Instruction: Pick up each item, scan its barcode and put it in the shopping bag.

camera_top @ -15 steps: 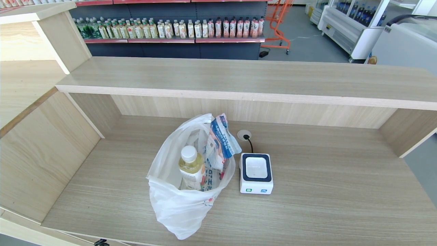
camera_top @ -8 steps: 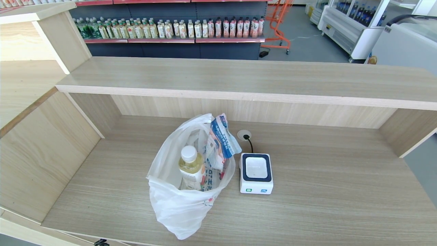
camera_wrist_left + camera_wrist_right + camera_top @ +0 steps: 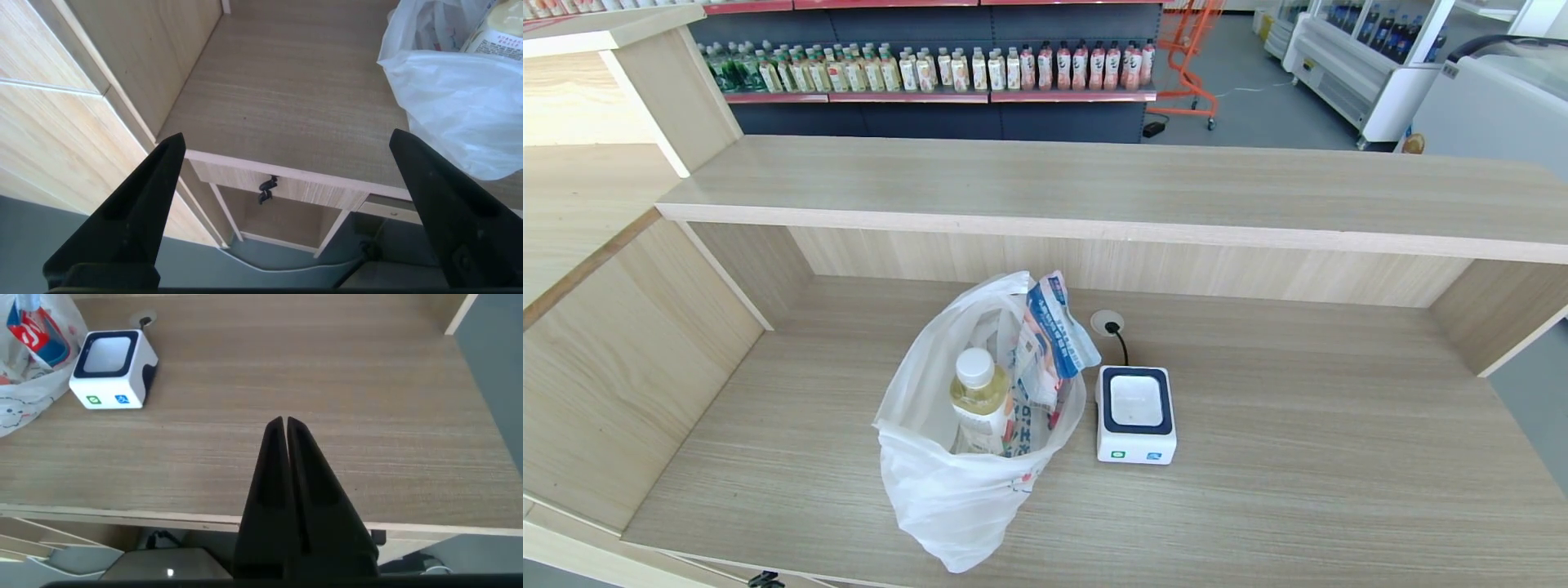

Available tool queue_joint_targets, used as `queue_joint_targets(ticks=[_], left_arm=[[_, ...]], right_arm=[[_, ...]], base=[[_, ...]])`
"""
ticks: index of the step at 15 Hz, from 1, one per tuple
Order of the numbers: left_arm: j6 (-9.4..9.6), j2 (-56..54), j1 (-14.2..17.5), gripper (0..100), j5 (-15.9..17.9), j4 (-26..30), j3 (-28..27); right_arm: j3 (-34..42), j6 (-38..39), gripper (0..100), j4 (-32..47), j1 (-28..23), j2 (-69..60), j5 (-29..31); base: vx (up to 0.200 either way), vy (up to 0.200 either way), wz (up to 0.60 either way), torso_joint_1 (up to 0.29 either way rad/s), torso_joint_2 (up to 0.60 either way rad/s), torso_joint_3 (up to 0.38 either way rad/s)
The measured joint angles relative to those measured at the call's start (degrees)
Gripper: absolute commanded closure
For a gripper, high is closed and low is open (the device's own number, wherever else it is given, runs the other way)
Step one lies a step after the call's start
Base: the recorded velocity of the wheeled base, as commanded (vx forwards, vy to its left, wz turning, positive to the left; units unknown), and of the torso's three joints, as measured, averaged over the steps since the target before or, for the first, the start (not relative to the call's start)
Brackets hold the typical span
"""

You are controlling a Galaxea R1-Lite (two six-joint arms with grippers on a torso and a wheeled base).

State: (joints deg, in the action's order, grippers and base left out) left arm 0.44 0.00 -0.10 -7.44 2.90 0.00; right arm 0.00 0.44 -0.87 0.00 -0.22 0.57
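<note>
Two items sat inside the white shopping bag (image 3: 956,482) on the wooden counter (image 3: 1298,457). One was a bottle (image 3: 978,400) of pale yellow drink with a white cap, standing upright. The other was a blue, white and red snack packet (image 3: 1049,343), which leaned out over the bag's rim on the side facing the scanner (image 3: 1136,414). The bag stood with its mouth open, slumped a little toward the counter's near edge. The scanner, a white box with a dark-framed window on top, lay just beside the bag on the robot's right, not quite touching it. Its black cable (image 3: 1117,339) ran back to a round grommet in the counter.

The left gripper (image 3: 286,140) hung off the counter's near edge, close to the bag's lower bulge. Its dark fingers (image 3: 139,220) were spread wide apart, with nothing between them and nothing touched. A small dark latch (image 3: 266,189) showed under the counter lip between them.

The right gripper (image 3: 285,423) hung over the near edge on the bare side of the counter, well apart from the scanner. Its fingers (image 3: 274,482) were pressed flat together, with only a thin seam between them, and they gripped nothing.

Beyond the counter's raised ledge (image 3: 1094,188), a store shelf (image 3: 931,69) carried a row of drink bottles.
</note>
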Motion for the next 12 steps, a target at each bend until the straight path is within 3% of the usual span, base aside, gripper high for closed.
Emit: queue_joint_targets(ticks=[1,12], left_arm=[[-0.17,0.0,0.0,0,0.0,0.0,0.0],[-0.26,0.0,0.0,0,0.0,0.0,0.0]], right_arm=[[0.0,0.0,100,0.0,0.0,0.0,0.0],[0.0,-0.1,100,0.0,0.0,0.1,0.0]], base=[[0.2,0.0,0.0,-0.002,0.0,-0.002],[0.0,0.0,0.0,0.0,0.0,0.0]])
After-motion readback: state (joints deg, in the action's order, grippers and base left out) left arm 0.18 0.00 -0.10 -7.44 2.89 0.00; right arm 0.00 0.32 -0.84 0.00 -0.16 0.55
